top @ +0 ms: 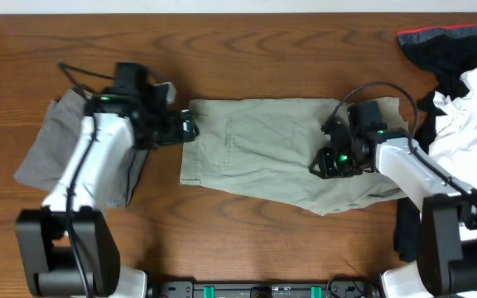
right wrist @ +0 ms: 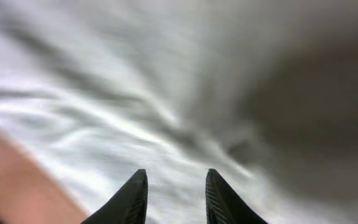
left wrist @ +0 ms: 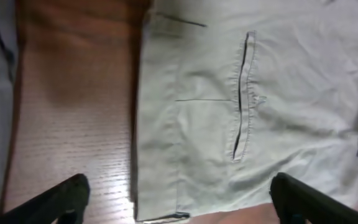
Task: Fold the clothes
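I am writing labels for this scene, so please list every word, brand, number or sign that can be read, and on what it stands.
No text can be read in any view.
White T-shirt: a dark and green print at the picture's right edge, too small and cut off to read.
Khaki shorts: no label or lettering shows.
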### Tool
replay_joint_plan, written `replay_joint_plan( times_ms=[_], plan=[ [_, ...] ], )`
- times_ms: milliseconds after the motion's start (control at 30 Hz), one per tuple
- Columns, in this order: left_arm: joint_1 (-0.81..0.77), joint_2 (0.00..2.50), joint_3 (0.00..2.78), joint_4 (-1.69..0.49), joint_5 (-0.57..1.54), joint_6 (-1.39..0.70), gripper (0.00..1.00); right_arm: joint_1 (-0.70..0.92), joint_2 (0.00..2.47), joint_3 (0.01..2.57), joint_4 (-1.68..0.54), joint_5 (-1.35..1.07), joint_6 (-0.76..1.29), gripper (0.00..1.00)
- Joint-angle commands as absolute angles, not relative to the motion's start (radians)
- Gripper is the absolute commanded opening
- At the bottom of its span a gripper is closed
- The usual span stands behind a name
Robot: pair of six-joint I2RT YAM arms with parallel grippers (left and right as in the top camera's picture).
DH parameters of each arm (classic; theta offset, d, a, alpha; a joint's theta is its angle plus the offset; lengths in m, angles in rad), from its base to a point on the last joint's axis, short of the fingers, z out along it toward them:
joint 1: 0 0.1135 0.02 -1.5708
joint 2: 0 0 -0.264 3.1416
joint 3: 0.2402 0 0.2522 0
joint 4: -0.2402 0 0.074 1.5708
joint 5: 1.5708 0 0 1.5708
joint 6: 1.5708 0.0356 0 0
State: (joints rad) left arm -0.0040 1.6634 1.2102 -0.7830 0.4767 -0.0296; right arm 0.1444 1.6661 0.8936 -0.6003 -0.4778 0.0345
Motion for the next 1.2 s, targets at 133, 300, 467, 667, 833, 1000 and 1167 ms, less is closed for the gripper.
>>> replay_joint_plan(
  times_ms=[133, 300, 467, 667, 833, 1000, 1167],
  plan=[
    [0.127, 1.802, 1.192, -0.789, 0.775, 0.24, 0.99, 0.166, 1.633, 0.889, -0.57, -0.635, -0.056, 0.32],
    [0.122, 1.911, 1.192, -0.787, 0.775, 0.297, 1.0, 0.22, 1.633, 0.889, -0.547, -0.491, 0.068, 0.33],
    [0.122, 2.003, 1.192, -0.769, 0.778, 0.298, 1.0, 0.267, 1.633, 0.889, -0.532, -0.387, 0.151, 0.32],
    [0.12, 2.09, 1.192, -0.746, 0.778, 0.215, 0.99, 0.299, 1.637, 0.888, -0.525, -0.324, 0.187, 0.32],
    [0.104, 2.112, 1.191, -0.697, 0.774, 0.117, 0.99, 0.305, 1.637, 0.888, -0.524, -0.289, 0.221, 0.31],
    [0.065, 2.112, 1.191, -0.645, 0.773, 0.063, 1.0, 0.307, 1.637, 0.888, -0.523, -0.265, 0.24, 0.32],
    [0.031, 2.112, 1.191, -0.595, 0.767, 0.02, 0.91, 0.308, 1.637, 0.888, -0.519, -0.265, 0.24, 0.32]
  ],
)
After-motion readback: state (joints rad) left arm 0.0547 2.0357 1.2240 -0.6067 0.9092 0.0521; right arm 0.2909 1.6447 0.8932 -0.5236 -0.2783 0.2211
